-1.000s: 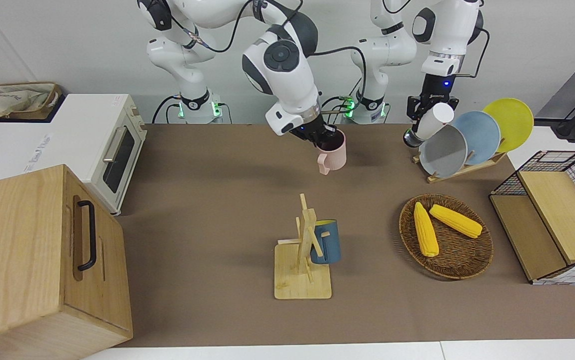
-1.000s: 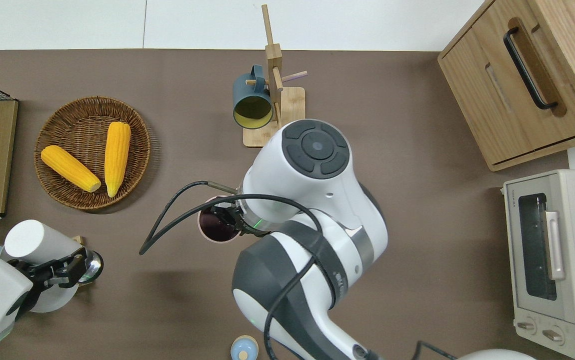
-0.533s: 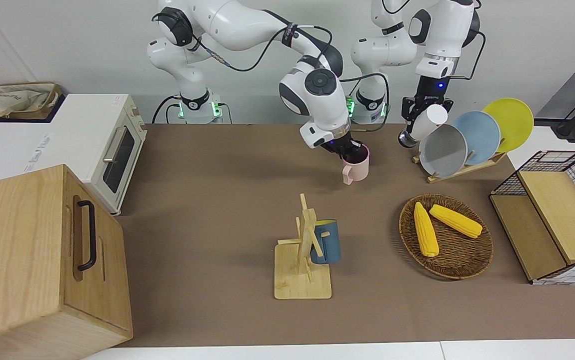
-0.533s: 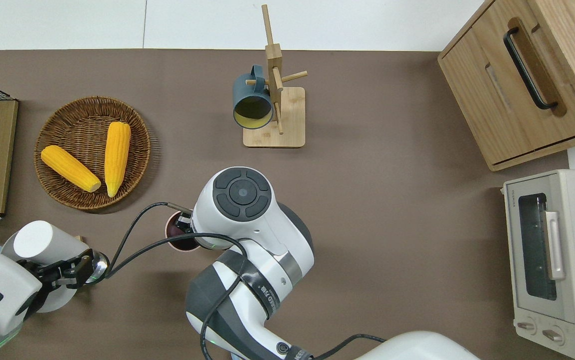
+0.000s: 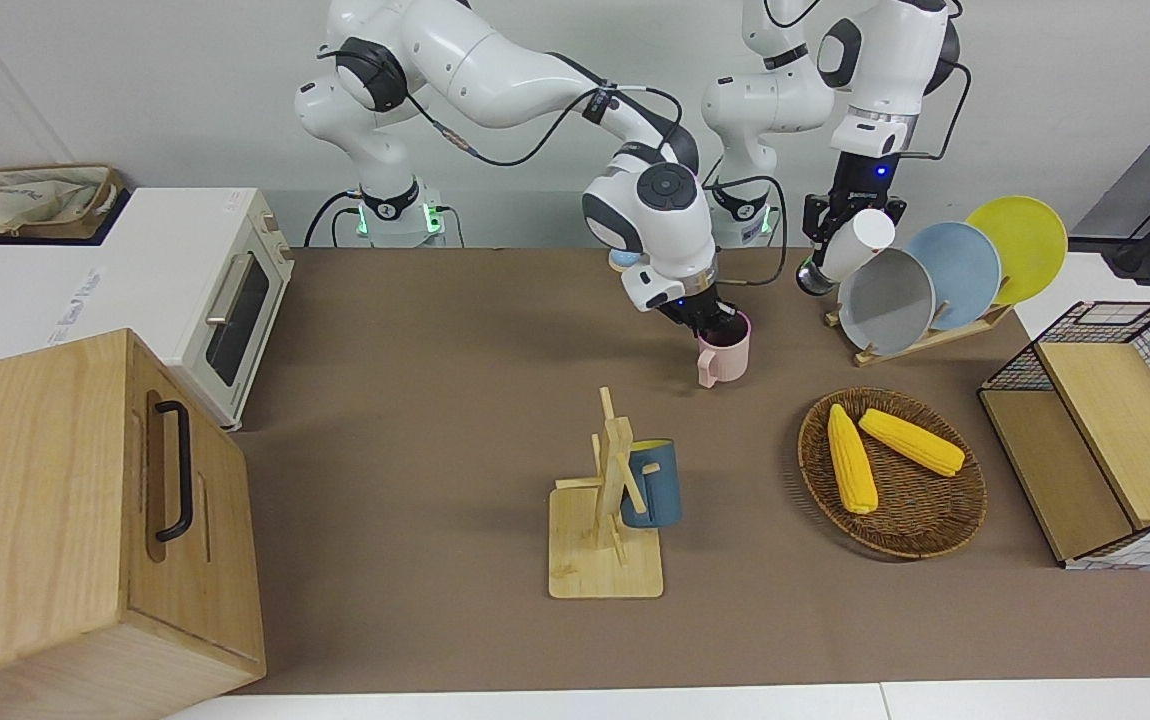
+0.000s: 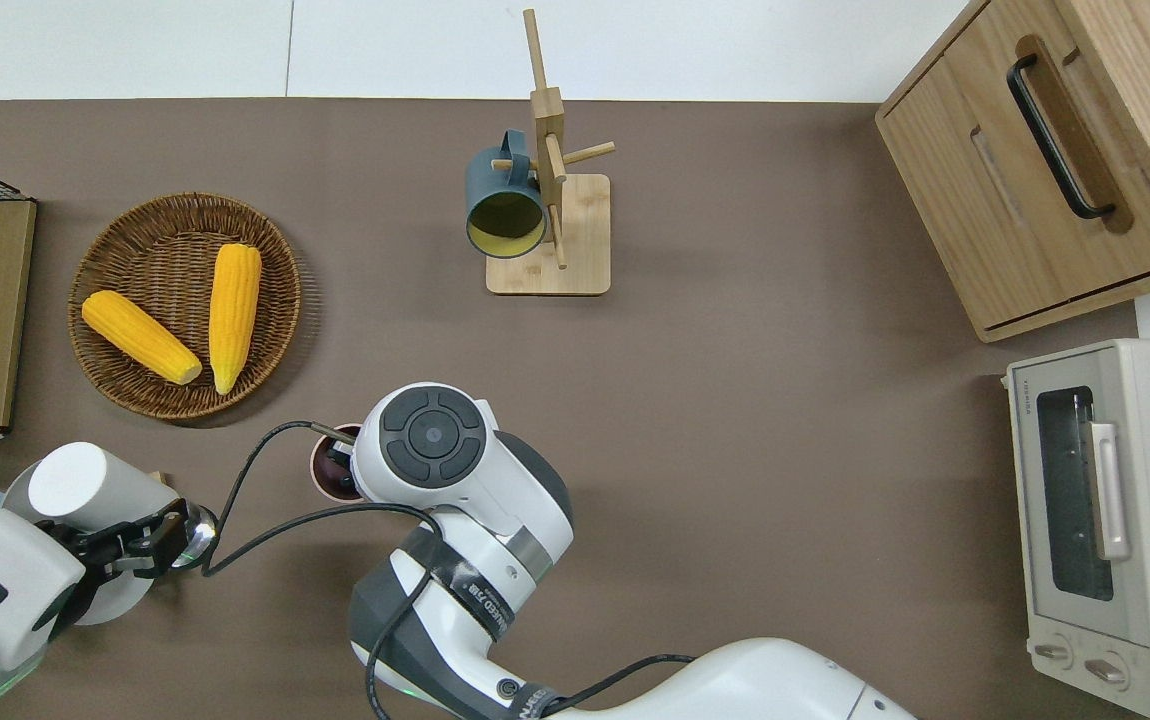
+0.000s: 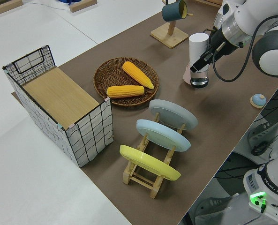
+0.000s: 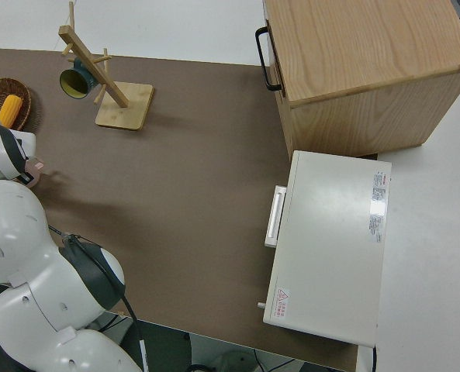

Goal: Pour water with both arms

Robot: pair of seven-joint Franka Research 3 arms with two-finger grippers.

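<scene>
A white bottle (image 5: 853,246) is held tipped in the air by the left gripper (image 5: 841,222), pinched between its fingers, beside the plate rack (image 5: 920,340). A pink mug (image 5: 725,354) is gripped at its rim by the right gripper (image 5: 714,321). The mug is seen near the corn basket (image 5: 893,528), closer to the robots.
</scene>
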